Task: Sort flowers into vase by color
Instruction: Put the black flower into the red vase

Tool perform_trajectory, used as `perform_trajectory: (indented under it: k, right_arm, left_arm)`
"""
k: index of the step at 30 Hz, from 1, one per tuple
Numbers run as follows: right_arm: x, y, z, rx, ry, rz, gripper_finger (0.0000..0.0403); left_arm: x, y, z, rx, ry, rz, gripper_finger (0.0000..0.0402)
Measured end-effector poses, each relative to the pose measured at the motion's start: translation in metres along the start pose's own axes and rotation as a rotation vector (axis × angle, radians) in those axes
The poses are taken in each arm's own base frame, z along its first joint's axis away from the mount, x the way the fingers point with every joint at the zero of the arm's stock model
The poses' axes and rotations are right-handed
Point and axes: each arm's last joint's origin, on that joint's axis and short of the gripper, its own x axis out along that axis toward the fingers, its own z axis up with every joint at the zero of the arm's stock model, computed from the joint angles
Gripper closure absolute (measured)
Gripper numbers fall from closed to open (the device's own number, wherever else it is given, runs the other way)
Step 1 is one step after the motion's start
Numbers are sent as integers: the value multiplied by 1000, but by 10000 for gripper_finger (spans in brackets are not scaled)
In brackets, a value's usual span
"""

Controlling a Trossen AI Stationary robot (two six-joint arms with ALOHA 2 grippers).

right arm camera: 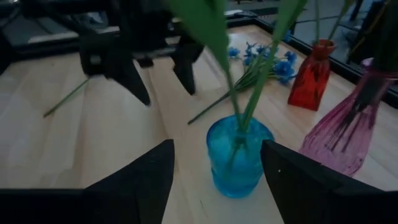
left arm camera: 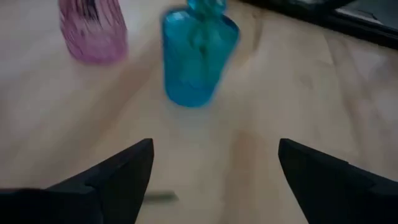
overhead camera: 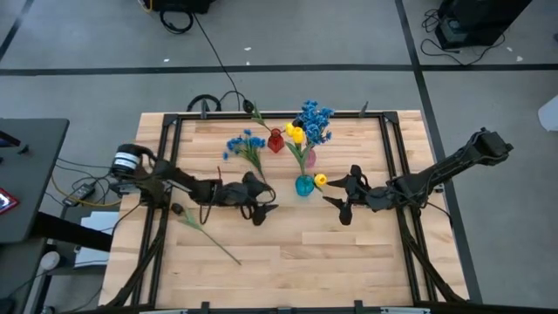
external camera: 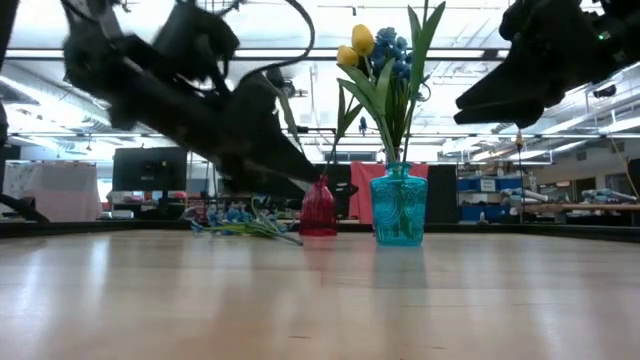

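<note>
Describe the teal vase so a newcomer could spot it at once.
On the wooden table, three small vases cluster near the middle of the far edge. The teal vase stands nearest the arms, in front of the pink vase and right of the red vase. It alone is blue-green, holding green stems.

overall light: even and bright, overhead, no hard glare on the wooden table [overhead camera: 288, 253].
shadows: soft and short under both arms in the high view.
low view backlight: bright ceiling strip lights behind; left gripper [external camera: 262, 150] and right gripper [external camera: 520, 85] read as near-black silhouettes.
low view focus: near tabletop was soft, teal vase [external camera: 398, 205] and red vase [external camera: 319, 208] were fairly sharp.
left wrist view: heavy blur; teal vase and pink vase [left arm camera: 93, 30] were smeared.
right wrist view: near green stems [right arm camera: 214, 37] were out of focus, dim corners.
</note>
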Motion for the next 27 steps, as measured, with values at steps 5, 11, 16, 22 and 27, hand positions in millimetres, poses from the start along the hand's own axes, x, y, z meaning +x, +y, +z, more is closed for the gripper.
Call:
perform_trajectory:
  k: [5,11,16,22,27]
  right_arm:
    - [-1,1,-16,-65,6,29,154]
    - [-5,-8,-42,-137,-81,74,154]
    - [-10,-13,-46,-135,-198,152,154]
    - [-13,-9,-45,-178,-221,313,154]
    - [-13,-7,-45,-176,-212,384,154]
  left_arm:
    - [-17,-22,2,-121,89,34,83]
    - [-29,-54,17,-167,352,100,122]
    - [-50,-74,26,-26,681,188,150]
    - [-75,-99,27,-75,845,172,164]
    - [-92,-110,9,39,919,157,164]
